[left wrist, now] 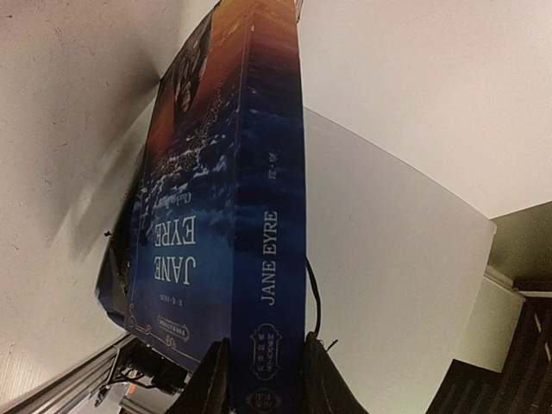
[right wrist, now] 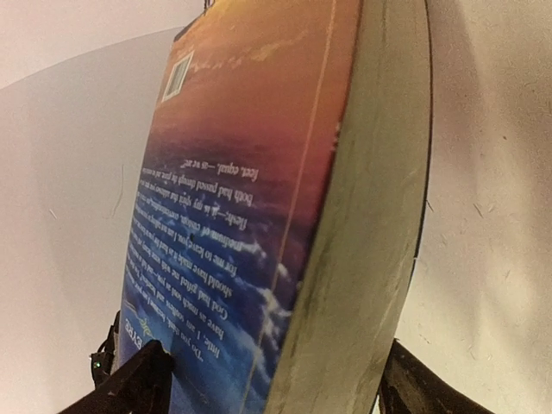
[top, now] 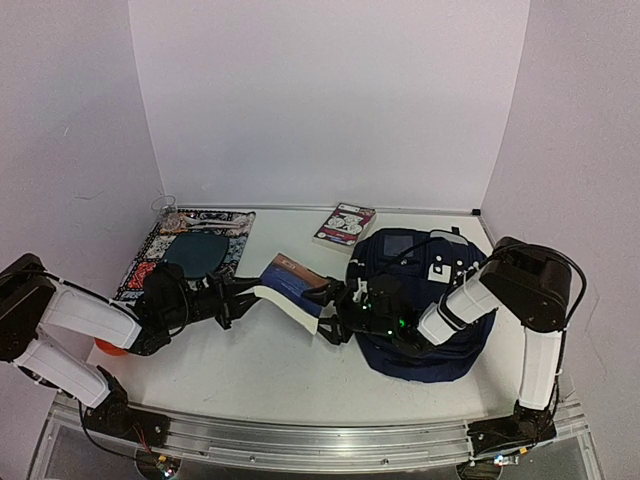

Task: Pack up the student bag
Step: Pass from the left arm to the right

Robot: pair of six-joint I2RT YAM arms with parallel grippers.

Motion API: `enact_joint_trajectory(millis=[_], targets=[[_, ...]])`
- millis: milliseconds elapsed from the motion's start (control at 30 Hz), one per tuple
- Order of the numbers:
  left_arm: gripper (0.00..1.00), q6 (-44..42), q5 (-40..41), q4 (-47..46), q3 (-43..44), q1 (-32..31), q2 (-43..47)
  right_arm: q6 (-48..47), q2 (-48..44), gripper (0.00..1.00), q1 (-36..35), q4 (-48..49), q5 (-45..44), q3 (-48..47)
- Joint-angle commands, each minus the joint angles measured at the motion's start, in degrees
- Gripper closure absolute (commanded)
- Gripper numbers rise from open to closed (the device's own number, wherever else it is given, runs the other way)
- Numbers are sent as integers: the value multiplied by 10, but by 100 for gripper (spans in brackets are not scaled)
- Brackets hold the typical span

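A blue and orange paperback, Jane Eyre, hangs above the table between the two arms. My left gripper is shut on its spine end; in the left wrist view both fingers press the blue spine at the gripper. My right gripper straddles the opposite end. In the right wrist view the book stands between the jaws of the gripper, with a gap at the page edge, so it is open. The navy student bag lies at right under the right arm.
A second book lies near the back wall by the bag. A patterned black mat with a teal oval lies at the left, with a small clear object at its far corner. An orange item sits beneath the left arm.
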State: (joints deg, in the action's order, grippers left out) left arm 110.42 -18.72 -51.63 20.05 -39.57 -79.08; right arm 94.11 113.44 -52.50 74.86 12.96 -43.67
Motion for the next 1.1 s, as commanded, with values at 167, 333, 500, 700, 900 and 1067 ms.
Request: enact_joint_trajectory(millis=[167, 333, 500, 700, 900, 1067], targets=[[100, 13, 8, -121, -2, 1, 56, -27, -14, 64, 12, 176, -4, -11], [93, 1, 14, -120, -26, 1, 43, -45, -39, 89, 15, 183, -7, -6], [58, -17, -9, -119, -11, 1, 15, -65, -53, 100, 13, 179, -16, -22], [40, -25, -9, -107, -3, -11, 5, -101, -88, 100, 8, 135, -74, -24], [35, -64, -3, -57, 19, -19, 0, -150, -125, 100, 2, 28, -111, -72], [35, -89, -15, -51, 54, -25, -35, -159, -136, 100, -6, -26, -138, -103]])
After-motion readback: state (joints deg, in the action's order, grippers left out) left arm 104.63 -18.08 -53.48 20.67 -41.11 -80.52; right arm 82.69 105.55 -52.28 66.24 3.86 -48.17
